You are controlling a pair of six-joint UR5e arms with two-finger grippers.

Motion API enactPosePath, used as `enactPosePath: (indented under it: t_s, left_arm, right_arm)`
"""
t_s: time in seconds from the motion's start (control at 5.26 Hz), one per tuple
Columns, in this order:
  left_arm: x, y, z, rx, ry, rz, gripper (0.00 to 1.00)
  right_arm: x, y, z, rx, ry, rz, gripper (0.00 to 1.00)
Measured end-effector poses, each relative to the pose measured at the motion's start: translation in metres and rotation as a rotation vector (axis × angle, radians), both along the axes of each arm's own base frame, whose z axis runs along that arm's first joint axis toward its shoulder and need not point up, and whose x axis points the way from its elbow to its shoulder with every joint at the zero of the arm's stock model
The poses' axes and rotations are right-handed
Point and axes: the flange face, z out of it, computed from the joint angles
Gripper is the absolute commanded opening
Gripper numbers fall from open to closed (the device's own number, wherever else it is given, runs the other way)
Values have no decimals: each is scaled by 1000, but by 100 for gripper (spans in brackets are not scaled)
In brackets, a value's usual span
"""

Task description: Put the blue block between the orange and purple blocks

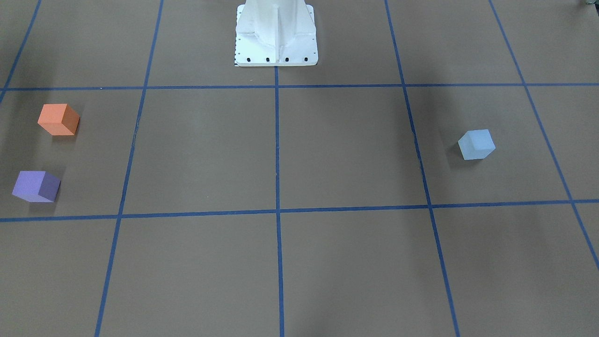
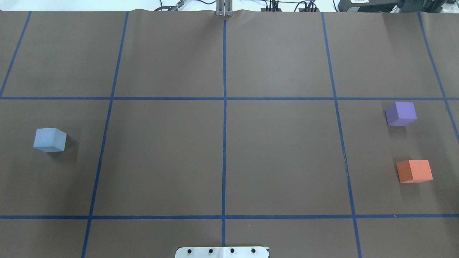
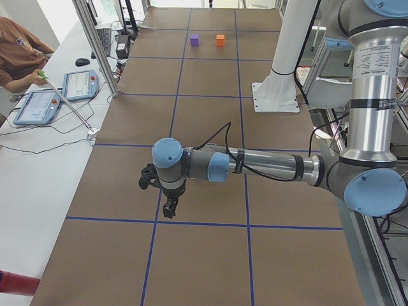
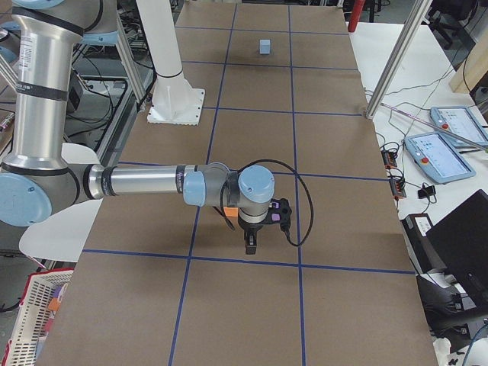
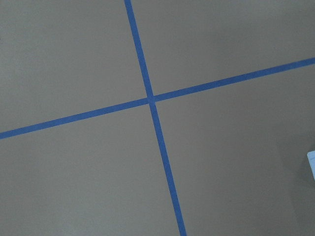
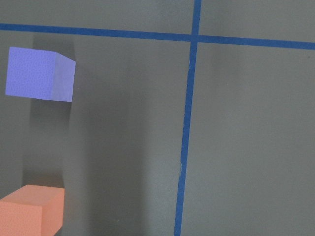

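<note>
you had everything left to do: the blue block [image 2: 50, 139] sat far on the robot's left side, well apart from the orange block [image 2: 414, 171] and purple block [image 2: 401, 113]. whether the left gripper [image 3: 169, 207] or right gripper [image 4: 250, 242] was open, you couldn't tell.

A robotics lab: tape-gridded table [image 2: 161, 161], teach pendants [image 3: 80, 85] beside it.

table [image 2: 279, 154]: brown, gridded with tape lines [image 2: 224, 143] in blue | blue block [image 2: 50, 139]: pale grey-blue | orange block [image 2: 414, 171]: orange | purple block [image 2: 401, 113]: violet | robot base [image 1: 276, 32]: white | left arm [image 3: 268, 166], right arm [image 4: 145, 183]: silver tubes, light-blue joint caps | left tool [image 3: 169, 207], right tool [image 4: 250, 242]: black
</note>
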Motion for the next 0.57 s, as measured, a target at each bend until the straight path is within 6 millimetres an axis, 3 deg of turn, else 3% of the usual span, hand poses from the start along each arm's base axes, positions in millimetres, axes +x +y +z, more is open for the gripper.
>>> enactPosePath:
  t_s: [0.57]
  left_arm:
    - [0,-3,-9,16,-1,-1,100]
  right_arm:
    - [0,1,0,-3,-2,3,100]
